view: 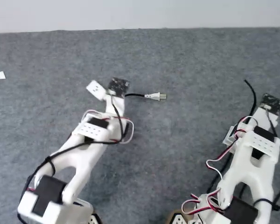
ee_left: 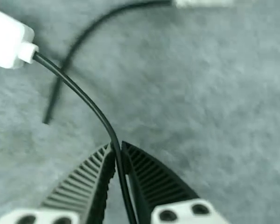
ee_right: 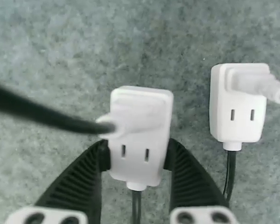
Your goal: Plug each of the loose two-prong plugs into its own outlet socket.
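1. Grey carpet (view: 191, 60) covers the table under both arms.
2. The left gripper (ee_left: 116, 147) is pinched closed on a thin black cable (ee_left: 86, 102). The cable runs out from between its ribbed fingers to a white socket block (ee_left: 7, 44) held up off the carpet.
3. A loose plug (view: 155, 96) lies flat on the carpet near the left gripper, in no socket. Its prongs point away from the gripper and its dark cord leads back toward it.
4. The right gripper (ee_right: 136, 148) clamps a white socket (ee_right: 136, 165) by its two sides. A white plug (ee_right: 130, 114) sits in the socket's upper outlet.
5. A second socket (ee_right: 238, 119) lies just beside the held one, clear of the fingers. It also has a plug (ee_right: 249, 81) seated in it.
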Controlling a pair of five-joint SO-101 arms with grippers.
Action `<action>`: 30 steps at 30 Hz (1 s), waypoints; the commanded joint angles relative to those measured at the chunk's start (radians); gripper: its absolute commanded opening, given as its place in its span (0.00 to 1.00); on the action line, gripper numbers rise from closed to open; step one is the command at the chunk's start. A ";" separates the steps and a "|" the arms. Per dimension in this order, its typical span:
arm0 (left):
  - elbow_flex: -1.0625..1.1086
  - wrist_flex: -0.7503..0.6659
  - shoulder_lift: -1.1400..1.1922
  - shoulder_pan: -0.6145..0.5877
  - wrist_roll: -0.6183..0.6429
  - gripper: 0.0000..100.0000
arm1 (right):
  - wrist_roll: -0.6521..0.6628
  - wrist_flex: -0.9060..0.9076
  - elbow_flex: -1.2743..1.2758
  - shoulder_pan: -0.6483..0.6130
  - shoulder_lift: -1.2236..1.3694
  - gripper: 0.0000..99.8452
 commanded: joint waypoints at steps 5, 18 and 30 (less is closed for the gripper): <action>0.236 -0.029 -0.376 0.212 -0.054 0.04 | 0.035 0.053 -0.035 -0.010 -0.013 0.30; 0.334 0.055 -0.664 0.233 0.052 0.35 | 0.002 0.027 0.095 -0.042 -0.223 0.29; 0.231 0.068 -0.655 -0.011 0.313 0.35 | 0.006 -0.019 0.158 -0.087 -0.291 0.29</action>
